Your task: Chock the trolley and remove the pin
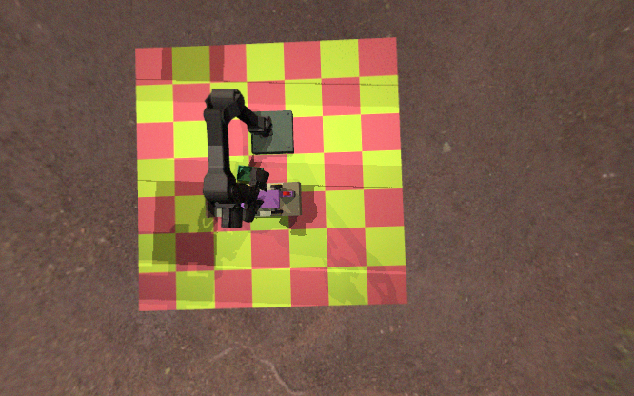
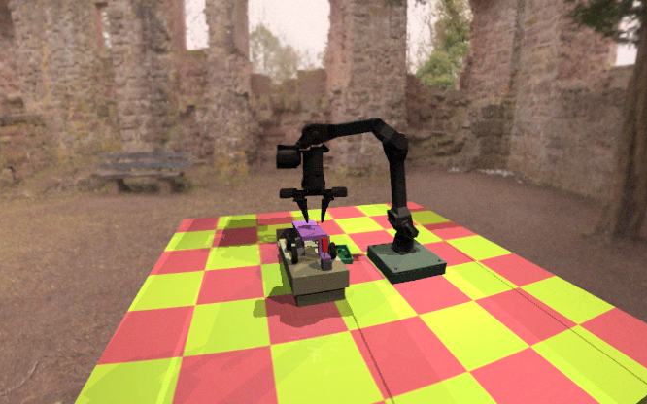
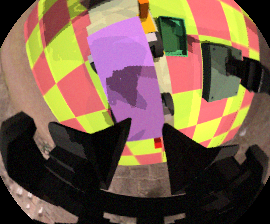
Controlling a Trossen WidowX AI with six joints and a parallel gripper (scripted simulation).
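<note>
Reading the exterior view from left to right, you see the trolley point(image 2: 308, 231) on the ramp point(image 2: 316, 279), your end effector point(image 2: 314, 219) hanging partly open and empty just above the purple deck's far end, then the red-headed stop pin point(image 2: 324, 245) at the near, uphill end. The chock's orange handle point(image 3: 143, 8) shows beside the trolley, near the green tray point(image 2: 345, 253). You likely still need to reach the stop pin, which lies below and off toward the uphill end.

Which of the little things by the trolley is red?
The stop pin is the red one: it stands upright at the trolley's near end in the exterior view. The tray beside the ramp is green, and the chock's handle is orange.
</note>
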